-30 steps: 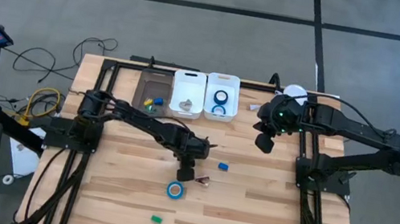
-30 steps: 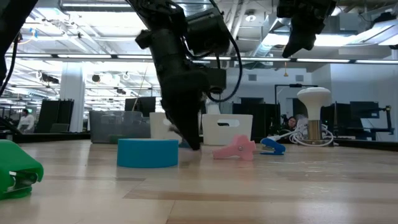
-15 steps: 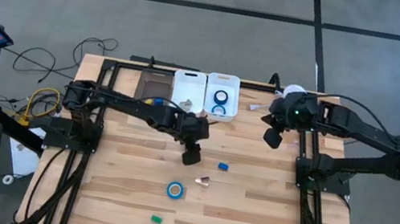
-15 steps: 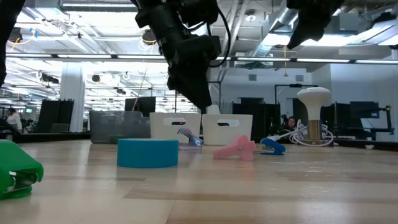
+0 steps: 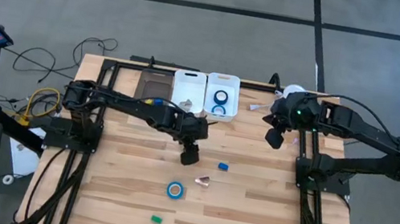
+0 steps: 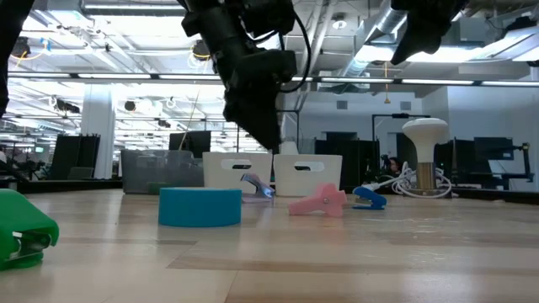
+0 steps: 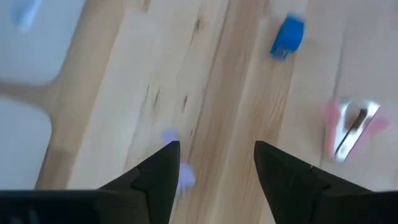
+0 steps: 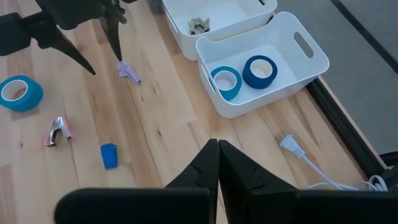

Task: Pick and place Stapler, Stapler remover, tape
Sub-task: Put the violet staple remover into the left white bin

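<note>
left gripper open above a small lilac piece, tape roll still on the table

the left gripper (image 5: 189, 157) is seen raised over the middle of the table (image 5: 264, 212), its fingers spread apart and nothing held between them. a small lilac staple remover (image 8: 129, 72) lies on the wood just below its fingertips, apart from them. one blue tape roll (image 5: 175, 190) lies flat on the table nearer the front edge, and a pink staple remover (image 5: 202, 181) is just beside it. a small blue stapler (image 5: 223, 165) lies near the gripper, and a green stapler (image 5: 156, 219) sits well apart near the front. two more tape rolls (image 8: 244, 76) are found inside the white bin (image 8: 292, 74) at the back; the neighbouring white bin (image 8: 239, 18) holds a metal piece. the right gripper (image 5: 274, 137) is held high by the table's right side, fingers closed together and empty.
</note>
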You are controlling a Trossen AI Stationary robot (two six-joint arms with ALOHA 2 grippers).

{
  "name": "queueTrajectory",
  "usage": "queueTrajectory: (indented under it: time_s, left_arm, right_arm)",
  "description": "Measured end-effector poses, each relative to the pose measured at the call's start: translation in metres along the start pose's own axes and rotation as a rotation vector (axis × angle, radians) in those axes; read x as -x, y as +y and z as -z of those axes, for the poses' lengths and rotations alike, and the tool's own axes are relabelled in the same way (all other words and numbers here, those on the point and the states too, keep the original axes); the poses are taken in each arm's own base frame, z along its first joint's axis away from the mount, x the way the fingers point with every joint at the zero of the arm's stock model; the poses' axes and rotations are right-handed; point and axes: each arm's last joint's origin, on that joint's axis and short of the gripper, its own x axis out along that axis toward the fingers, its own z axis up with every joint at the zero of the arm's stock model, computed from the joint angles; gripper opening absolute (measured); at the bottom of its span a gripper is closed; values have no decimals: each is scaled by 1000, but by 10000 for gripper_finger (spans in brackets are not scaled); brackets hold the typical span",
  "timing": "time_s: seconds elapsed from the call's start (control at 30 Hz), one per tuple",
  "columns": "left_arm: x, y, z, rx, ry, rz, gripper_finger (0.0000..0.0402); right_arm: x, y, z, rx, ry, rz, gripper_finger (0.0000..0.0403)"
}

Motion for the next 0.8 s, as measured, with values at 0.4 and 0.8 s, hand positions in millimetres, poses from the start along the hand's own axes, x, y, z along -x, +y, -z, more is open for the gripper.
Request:
queueTrajectory:
  time_s: [0.4,0.8]
  left_arm:
    - [-4,33,0,91,49,-91,199]
    - [-14,35,-1,135,65,30,192]
  right_arm:
    - [0,-1,0,-1,-1,36,1]
    - [0,-1,0,-2,-2,36,1]
